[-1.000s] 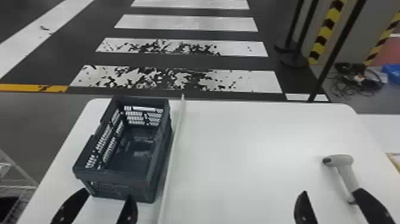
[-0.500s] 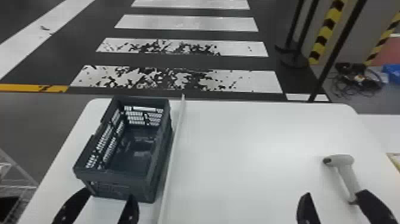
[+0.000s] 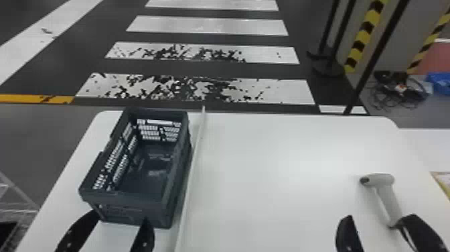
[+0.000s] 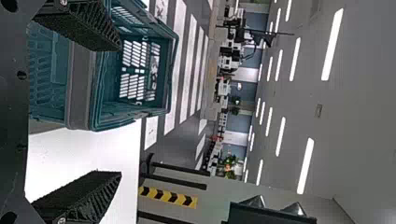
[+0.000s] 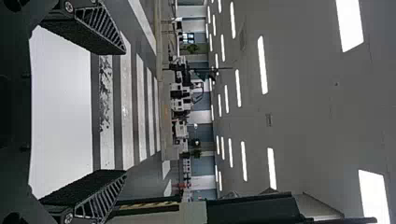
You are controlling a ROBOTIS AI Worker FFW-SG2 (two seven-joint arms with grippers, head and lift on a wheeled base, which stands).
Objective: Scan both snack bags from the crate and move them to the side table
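1. Left claw [image 3: 120, 219] is at the near end of the crate [image 3: 125, 198], fingers spread wide. Whether they touch it, I can't say.
2. My left wrist view agrees: wide gap between the fingers, crate showing past them, nothing pinched.
3. The crate is sitting upright on the left part of the white surface [image 3: 268, 187], open side up. There are some dull shiny patches on its bottom, and I can't tell what they are.
4. A long pale strip [image 3: 197, 150] runs along the crate's right side.
5. Right claw [image 3: 378, 219] is over the near right part of the surface, also spread, nothing between the fingers in my right wrist view.
6. Scanner [image 3: 385, 192] is lying on the right side of the surface. One right finger overlaps the end of its handle in my head view; can't tell if it's actually touching.
7. Past the surface I've got a striped floor [image 3: 251, 70], plus a cable pile [image 3: 398, 90] off to the right.
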